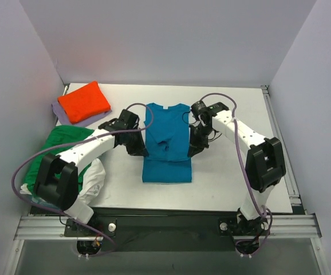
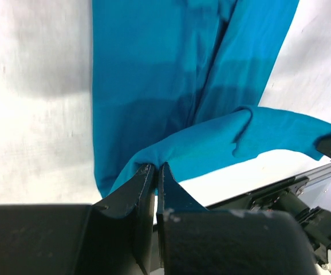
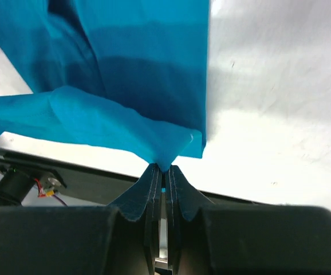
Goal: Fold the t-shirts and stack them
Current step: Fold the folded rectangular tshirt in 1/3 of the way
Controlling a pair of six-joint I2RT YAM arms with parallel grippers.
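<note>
Left arm: reaches inward from the left; left gripper (image 2: pixel 156 169) pinches the left edge of the teal-blue cloth t-shirt (image 1: pixel 166 143).
Right arm: mirrors it; right gripper (image 3: pixel 163 170) is pressed together on the opposite edge.
Teal shirt: mid-table, collar far, a band of cloth raised between both grippers.
Surface: white tabletop (image 1: pixel 228 183), pale walls around.
Count: five shirts. The folded orange t-shirt (image 1: pixel 84 101) lies on the lavender t-shirt (image 1: pixel 60 113). The green t-shirt (image 1: pixel 62 140) and white t-shirt (image 1: pixel 97 179) lie crumpled at the left.

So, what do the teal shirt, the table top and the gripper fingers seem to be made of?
Teal shirt: soft matte knit cloth, perhaps cotton; it drapes and creases where pinched. Table top: hard white board, slight sheen, maybe laminate; faint scuffs show. Fingers: dark matte plastic, it seems; fine layered ridges.
</note>
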